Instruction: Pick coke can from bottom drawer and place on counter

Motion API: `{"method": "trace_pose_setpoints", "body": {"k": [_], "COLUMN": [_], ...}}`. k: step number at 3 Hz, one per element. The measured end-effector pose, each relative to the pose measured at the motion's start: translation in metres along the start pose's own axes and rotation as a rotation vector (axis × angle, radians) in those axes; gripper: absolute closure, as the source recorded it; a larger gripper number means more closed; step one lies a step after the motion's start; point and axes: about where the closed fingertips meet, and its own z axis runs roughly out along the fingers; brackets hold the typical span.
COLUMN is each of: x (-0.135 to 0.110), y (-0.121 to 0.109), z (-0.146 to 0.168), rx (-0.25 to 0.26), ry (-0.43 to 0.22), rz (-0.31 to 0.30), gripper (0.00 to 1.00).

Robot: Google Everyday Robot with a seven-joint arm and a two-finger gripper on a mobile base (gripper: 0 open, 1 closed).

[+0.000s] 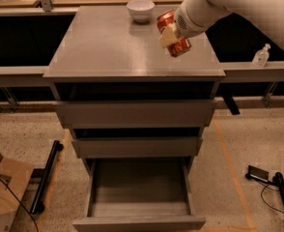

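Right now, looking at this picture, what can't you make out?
- Camera view, gripper shut on the can over the counter's right rear: its far finger is hidden behind the can.
- Can's lettering: too blurred to read.
- Arm: cut off by the top and right edges.
- Two upper drawers: insides lost in shadow under the counter.
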Motion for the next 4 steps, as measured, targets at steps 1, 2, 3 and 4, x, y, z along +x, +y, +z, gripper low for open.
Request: {"method": "trace_pose_setpoints", "body": {"k": [1, 2, 3, 4], "x": [-0.017, -0.023, -0.022, -0.019], "y": [-0.001, -0.006, -0.011, -0.013], "z": [0.033, 0.063, 0.091, 0.102], "rx": [-0.026, -0.063, -0.077, -0.073], "ry": [0.022, 0.043, 0.091, 0.116], "rz": [0.001, 0.035, 0.061, 0.063], "gripper": [1.0, 1.0, 0.74, 0.52]}}
